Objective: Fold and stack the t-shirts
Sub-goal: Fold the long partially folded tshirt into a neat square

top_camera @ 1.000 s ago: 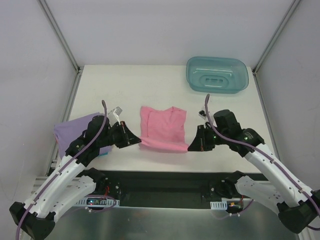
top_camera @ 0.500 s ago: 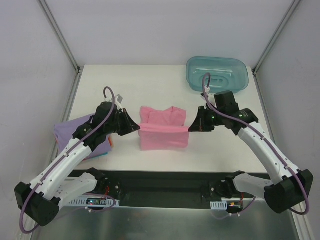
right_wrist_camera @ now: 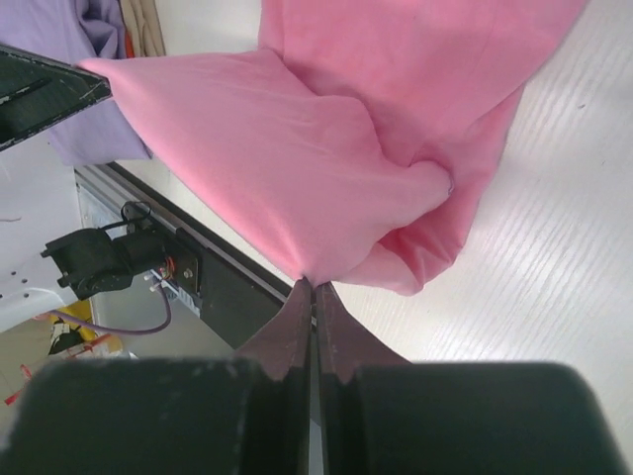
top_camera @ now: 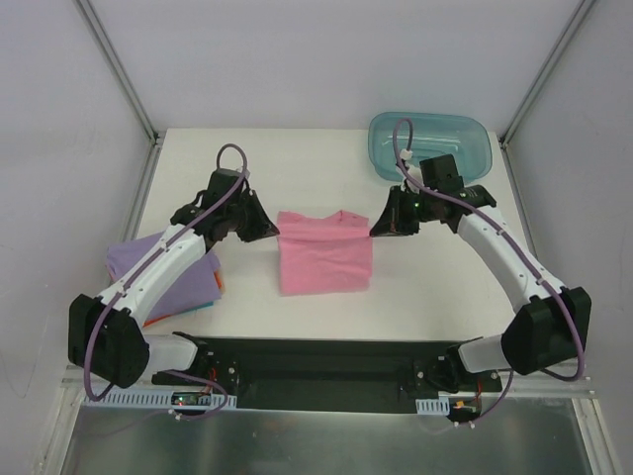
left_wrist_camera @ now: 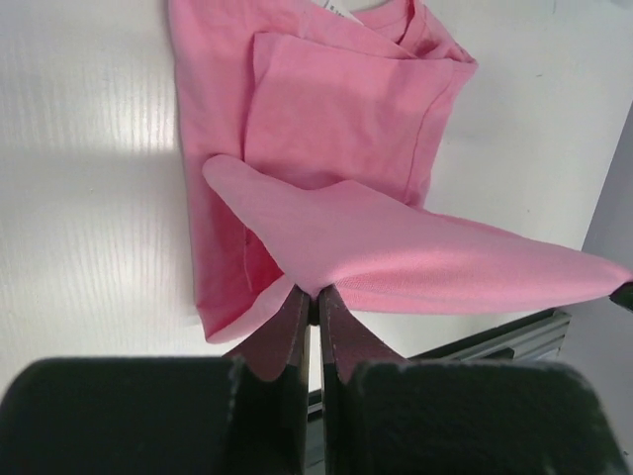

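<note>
Starting at the left, you have the lavender t-shirt [top_camera: 163,272] lying at the table's left edge, well apart from the fold in hand. Your left gripper [top_camera: 269,231] is clamped on the left corner of the pink t-shirt [top_camera: 324,259], mid-table, and your right gripper [top_camera: 379,227] pinches the right corner. That lifted edge runs straight across between them, near the collar end, so both arms are equally placed to lay it down.

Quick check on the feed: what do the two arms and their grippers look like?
Both arms have white link shells with black joints and bases. A purple cable loops along each. The left gripper and right gripper are black, with slim, flat dark fingers tapering to narrow tips.
</note>
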You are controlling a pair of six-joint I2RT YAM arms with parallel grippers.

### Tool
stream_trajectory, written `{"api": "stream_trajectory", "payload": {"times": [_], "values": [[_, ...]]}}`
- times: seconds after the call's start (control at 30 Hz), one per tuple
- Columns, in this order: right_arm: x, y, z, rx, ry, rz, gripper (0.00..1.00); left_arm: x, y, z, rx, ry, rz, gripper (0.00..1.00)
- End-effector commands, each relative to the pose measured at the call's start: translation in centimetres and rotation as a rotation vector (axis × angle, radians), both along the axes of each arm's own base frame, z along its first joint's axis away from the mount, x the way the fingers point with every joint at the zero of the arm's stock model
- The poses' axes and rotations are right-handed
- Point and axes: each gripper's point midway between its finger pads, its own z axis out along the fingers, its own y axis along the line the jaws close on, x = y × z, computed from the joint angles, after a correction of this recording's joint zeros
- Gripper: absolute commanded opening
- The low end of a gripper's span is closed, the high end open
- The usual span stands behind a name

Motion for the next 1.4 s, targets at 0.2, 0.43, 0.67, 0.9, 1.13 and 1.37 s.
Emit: {"api": "stream_trajectory", "payload": {"times": [0.2,0.43,0.67,0.9,1.13,1.37], "values": [[7.4,-1.0,-1.8,-0.04,0.011,-0.089,0.01,5.7,1.2,-1.5,0.052,0.026,0.029,0.0],[12.4,-1.1,-4.5,-0.07,0.029,-0.094,0.01,9.8,1.0,-5.0,0.071,0.117,0.04,0.0],[16.5,-0.5,-7.7,-0.097,0.05,-0.08,0.2,13.0,1.6,-8.0,0.099,0.168,0.083,0.15],[16.7,0.0,-6.8,-0.088,0.054,-0.039,0.97,12.8,1.0,-6.1,0.046,0.146,0.058,0.72],[12.8,-0.4,-4.5,-0.086,-0.001,-0.045,0.97,9.5,-0.3,-5.8,0.025,0.146,-0.044,0.99],[7.0,-2.4,-4.4,-0.117,-0.034,-0.068,0.97,6.9,-0.9,-9.3,0.053,0.216,-0.161,0.99]]}}
